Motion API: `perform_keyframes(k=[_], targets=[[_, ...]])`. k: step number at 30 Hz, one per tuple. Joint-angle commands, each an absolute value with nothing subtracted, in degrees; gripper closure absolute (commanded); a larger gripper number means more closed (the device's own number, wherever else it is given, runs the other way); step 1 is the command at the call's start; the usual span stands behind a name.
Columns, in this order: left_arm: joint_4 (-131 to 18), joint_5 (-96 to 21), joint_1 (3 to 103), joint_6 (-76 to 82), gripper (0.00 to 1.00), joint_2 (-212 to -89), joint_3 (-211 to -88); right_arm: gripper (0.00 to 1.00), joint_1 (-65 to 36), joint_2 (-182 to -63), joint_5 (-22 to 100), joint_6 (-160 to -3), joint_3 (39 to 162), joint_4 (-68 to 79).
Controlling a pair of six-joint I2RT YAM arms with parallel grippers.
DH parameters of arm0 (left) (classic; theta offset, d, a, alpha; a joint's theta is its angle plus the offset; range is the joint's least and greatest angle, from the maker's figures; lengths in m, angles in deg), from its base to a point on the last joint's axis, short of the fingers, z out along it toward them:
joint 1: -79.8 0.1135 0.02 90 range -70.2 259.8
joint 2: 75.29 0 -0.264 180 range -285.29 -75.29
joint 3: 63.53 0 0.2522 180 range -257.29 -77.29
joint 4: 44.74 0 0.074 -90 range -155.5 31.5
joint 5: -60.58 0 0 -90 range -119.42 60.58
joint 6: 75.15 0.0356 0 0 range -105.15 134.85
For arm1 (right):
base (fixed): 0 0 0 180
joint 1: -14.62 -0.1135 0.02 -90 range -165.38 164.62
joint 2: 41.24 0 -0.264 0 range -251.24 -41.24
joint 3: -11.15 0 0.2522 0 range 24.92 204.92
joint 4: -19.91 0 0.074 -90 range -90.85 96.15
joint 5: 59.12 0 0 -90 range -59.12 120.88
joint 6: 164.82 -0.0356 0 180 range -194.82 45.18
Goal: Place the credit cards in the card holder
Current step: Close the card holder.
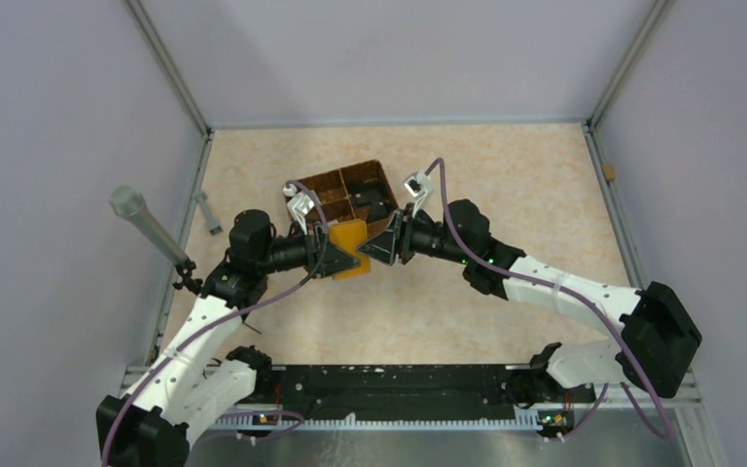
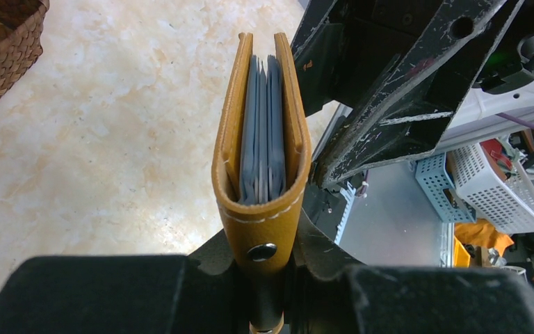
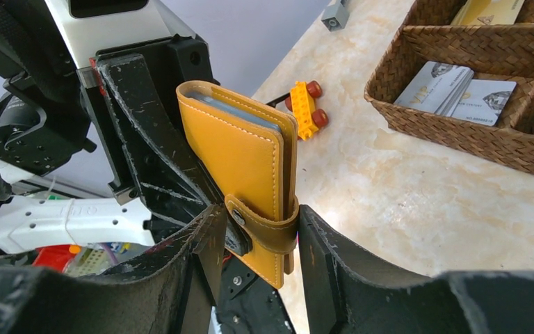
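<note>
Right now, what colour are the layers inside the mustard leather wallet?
Blue-grey layers; clearest in left wrist view.

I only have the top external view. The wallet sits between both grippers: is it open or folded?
Observer: Folded; the left wrist view shows the card holder edge-on, grey layers between its covers.
Operator: Strap done up?
Observer: The right wrist view shows the strap wrapped round the edge onto the face, between the fingers of the right gripper.
Operator: Any cards still out?
Observer: Yes, pale credit cards lie in one basket compartment.
</note>
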State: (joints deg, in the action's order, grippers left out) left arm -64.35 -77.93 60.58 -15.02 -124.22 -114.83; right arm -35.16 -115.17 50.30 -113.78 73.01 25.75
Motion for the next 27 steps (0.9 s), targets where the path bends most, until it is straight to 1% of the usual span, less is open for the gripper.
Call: perform_keyframes(k=[1, 8, 27], targets=[[-63.6, -76.53, 60.74, -13.88, 1.0, -124.11, -117.47, 0.57, -36.01, -112.45, 49.77, -112.49, 75.22, 26.54], [-63.51, -76.88, 60.74, -13.89, 1.0, -124.04, -117.39, 0.62, -36.13, -113.25, 50.11, -112.53, 75.35, 26.88], [-62.99, -77.32, 60.76, -14.32, 1.0, -123.88, -117.24, 0.68, -37.64, -115.54, 49.01, -112.22, 75.89, 27.37]])
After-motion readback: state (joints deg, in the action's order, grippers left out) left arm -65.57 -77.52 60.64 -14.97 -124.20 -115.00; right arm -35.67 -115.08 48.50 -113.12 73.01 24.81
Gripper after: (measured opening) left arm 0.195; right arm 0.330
